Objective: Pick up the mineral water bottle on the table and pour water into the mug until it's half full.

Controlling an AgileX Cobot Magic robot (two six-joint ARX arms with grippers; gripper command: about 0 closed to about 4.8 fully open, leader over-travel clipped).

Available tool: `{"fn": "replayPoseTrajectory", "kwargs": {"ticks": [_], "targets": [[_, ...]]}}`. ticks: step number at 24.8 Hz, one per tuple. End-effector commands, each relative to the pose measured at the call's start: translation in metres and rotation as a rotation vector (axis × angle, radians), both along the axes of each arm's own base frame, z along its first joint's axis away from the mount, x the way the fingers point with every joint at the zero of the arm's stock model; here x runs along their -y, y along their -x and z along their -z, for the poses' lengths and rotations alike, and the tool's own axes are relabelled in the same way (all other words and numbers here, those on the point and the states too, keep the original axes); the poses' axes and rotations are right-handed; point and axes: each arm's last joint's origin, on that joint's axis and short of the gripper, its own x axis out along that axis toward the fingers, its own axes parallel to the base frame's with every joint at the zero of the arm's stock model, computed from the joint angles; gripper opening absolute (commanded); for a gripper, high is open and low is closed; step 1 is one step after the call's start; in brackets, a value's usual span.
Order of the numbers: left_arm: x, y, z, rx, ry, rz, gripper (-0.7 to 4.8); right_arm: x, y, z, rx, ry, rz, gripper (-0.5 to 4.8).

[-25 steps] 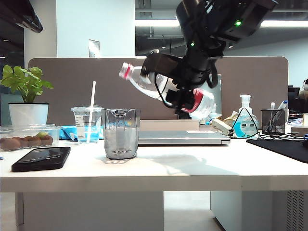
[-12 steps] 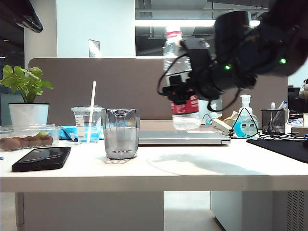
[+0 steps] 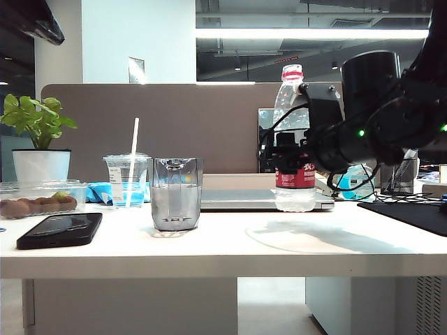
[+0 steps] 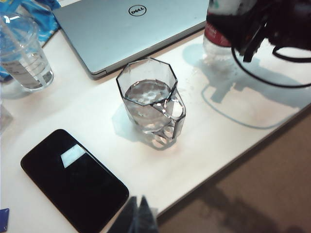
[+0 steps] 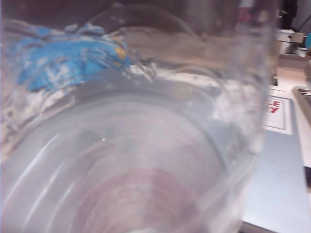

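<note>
Right gripper (image 3: 297,162) is clamped on the bottle (image 3: 293,139), which we see upright with its base just above the table (image 3: 209,251), in front of the laptop (image 4: 131,34). Our left gripper (image 4: 138,218) hangs over the table's front edge by the phone (image 4: 73,179); it's closed. Mug (image 3: 176,193) sits well left of the bottle, roughly half full, with the straw cup (image 3: 127,180) behind it.
</note>
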Motion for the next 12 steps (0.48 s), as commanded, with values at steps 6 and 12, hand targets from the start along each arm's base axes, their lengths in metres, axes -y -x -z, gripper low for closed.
{"fn": "replayPoseTrajectory", "kwargs": {"ticks": [6,12], "targets": [[0.0004,-0.0007,-0.0032,0.031,0.012,0.003,-0.05,-0.0027,0.0013,0.0116,-0.009,-0.012,-0.045,4.36],[0.0006,-0.001,-0.0055,0.045,0.037,-0.006,-0.05,-0.0014,0.0057,0.0121,-0.001,-0.016,-0.052,4.79]]}}
